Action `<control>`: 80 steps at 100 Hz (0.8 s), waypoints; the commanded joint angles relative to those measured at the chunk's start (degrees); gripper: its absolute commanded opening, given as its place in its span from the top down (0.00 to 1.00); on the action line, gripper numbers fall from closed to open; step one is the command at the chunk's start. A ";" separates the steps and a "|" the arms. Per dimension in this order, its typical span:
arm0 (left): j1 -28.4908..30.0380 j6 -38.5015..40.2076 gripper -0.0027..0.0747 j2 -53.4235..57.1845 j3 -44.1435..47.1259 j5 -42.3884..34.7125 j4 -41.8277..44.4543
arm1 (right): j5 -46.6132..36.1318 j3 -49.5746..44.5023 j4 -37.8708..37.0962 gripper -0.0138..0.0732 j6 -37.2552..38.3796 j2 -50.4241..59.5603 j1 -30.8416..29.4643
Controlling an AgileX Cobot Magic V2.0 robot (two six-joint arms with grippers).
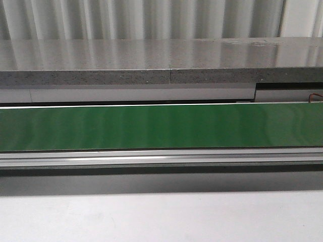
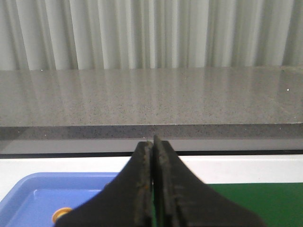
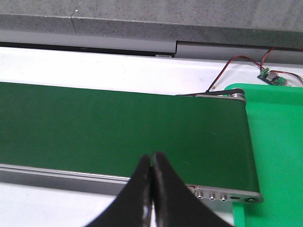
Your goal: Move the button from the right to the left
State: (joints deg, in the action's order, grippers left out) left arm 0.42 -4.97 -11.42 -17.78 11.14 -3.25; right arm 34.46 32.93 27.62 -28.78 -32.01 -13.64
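green belt (image 1: 161, 128) runs across the table (image 1: 161, 217). left tool (image 2: 153, 142) is clenched over a blue tray (image 2: 28, 198) holding the button (image 2: 60, 215). right tool (image 3: 152, 158) is clenched too, grasping nothing.

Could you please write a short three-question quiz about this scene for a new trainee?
1. True or false: the left tool is shut.
2. What colour is the conveyor belt?
3. Where does a yellow-orange round object show? A) on the belt B) in the blue tray C) in the right tool

Key: 1 true; 2 green; 3 B.
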 commanded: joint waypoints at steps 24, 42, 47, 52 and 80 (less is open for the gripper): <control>-0.58 0.22 0.99 10.18 9.37 -5.32 0.20 | -3.87 1.50 1.64 0.92 -0.54 0.03 -0.13; -0.58 0.22 0.99 13.67 13.35 -6.22 0.31 | -3.87 1.50 1.64 0.92 -0.54 0.03 -0.13; -0.42 0.22 0.99 13.67 13.95 -6.46 0.31 | -3.87 1.50 1.64 0.92 -0.54 0.03 -0.13; -0.42 0.22 0.99 13.67 14.55 -7.52 0.31 | -3.87 1.50 1.64 0.92 -0.54 0.03 -0.13; -0.48 0.22 0.99 13.67 18.88 -15.69 0.20 | -3.82 1.50 1.64 0.92 -0.54 0.03 -0.13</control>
State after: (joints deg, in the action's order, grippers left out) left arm 0.42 -4.97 0.27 -0.21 2.73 -2.86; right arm 34.42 32.93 27.71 -28.78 -32.01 -13.64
